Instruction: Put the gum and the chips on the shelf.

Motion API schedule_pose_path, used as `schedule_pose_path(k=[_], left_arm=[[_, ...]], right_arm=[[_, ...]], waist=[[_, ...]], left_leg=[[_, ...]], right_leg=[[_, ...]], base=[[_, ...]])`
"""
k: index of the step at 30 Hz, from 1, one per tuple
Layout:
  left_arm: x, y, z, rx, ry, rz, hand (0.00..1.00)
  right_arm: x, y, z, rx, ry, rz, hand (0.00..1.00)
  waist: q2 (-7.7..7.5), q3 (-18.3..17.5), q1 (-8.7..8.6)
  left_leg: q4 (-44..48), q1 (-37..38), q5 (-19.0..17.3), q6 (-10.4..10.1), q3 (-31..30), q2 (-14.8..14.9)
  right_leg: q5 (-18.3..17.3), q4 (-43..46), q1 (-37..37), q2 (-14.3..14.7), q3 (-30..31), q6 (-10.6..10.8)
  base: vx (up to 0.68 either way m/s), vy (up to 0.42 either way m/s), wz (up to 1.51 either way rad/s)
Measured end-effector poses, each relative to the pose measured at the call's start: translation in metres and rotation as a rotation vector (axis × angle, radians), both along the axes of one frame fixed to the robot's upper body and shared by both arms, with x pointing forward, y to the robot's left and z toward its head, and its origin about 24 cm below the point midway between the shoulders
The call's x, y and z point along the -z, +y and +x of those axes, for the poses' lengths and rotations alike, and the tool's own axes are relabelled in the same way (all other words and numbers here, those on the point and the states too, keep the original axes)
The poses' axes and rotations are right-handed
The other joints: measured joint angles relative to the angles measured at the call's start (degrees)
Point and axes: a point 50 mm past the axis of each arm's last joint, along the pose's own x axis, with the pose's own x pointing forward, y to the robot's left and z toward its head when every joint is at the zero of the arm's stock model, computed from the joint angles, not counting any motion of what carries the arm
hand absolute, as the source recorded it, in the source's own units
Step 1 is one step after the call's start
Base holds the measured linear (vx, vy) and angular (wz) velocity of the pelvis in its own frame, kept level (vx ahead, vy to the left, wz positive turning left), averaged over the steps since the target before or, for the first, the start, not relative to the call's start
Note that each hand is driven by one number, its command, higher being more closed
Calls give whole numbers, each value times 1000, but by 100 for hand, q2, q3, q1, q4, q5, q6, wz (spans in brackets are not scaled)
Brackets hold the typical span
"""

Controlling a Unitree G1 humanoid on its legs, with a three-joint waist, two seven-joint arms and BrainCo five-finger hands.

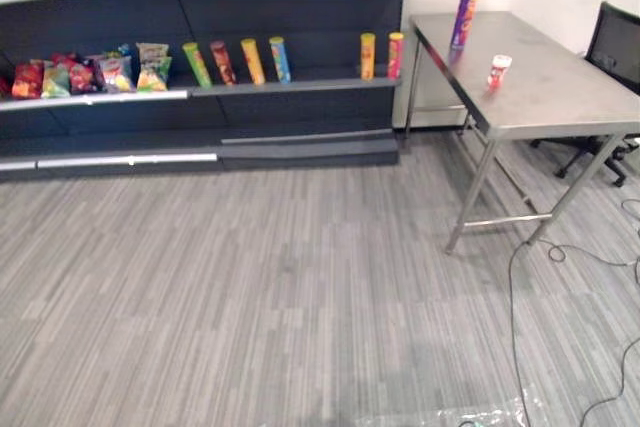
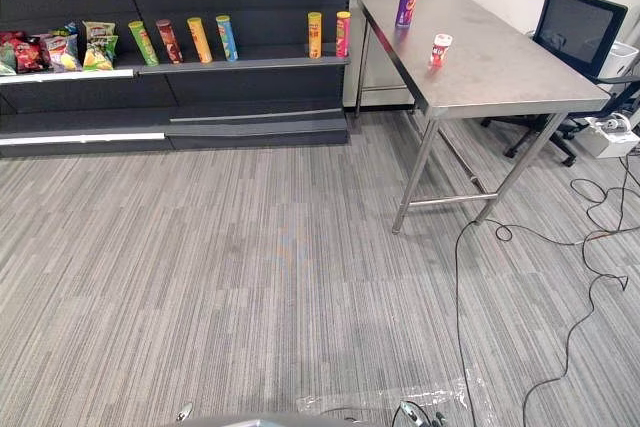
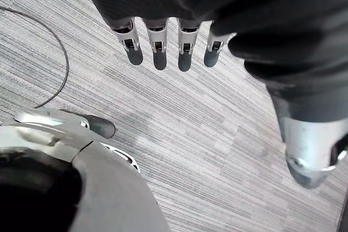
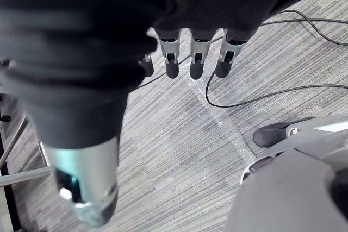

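A tall purple chips can point(image 1: 464, 16) with a yellow lid stands upright near the far end of the steel table point(image 1: 560, 97). A small white and red gum bottle point(image 1: 499, 71) stands on the table a little nearer to me. In the left wrist view my left hand point(image 3: 163, 47) hangs over the carpet with its fingers straight and nothing in it. My right hand point(image 4: 196, 52) hangs the same way in the right wrist view, open and holding nothing. Both hands are far from the table.
A dark shelf unit point(image 1: 290, 87) stands at the back left, with several chips cans point(image 1: 240, 61) and snack bags point(image 1: 90, 72) on its middle shelf. A black office chair point(image 2: 580, 32) stands behind the table. Grey carpet point(image 1: 260, 277) lies between me and both.
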Motion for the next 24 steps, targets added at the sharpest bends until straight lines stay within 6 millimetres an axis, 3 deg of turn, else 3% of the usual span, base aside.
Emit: schedule_pose_path(k=[7, 24], left_arm=[[-1, 2, 6, 10, -38, 1, 0], [0, 1, 3, 0, 8, 21, 0]], right_arm=[[-1, 3, 10, -3, -27, 5, 0], [0, 4, 8, 36, -60, 58, 0]], waist=[[-24, 172, 8], [-40, 234, 9]], left_leg=[[2, 231, -61, -97, 149, -8], [-106, 283, -32, -46, 286, 22]], right_leg=[[-17, -52, 207, -11, 32, 137], [9, -74, 177, 33, 117, 92]], base=[[6, -8, -6], [-56, -23, -4]])
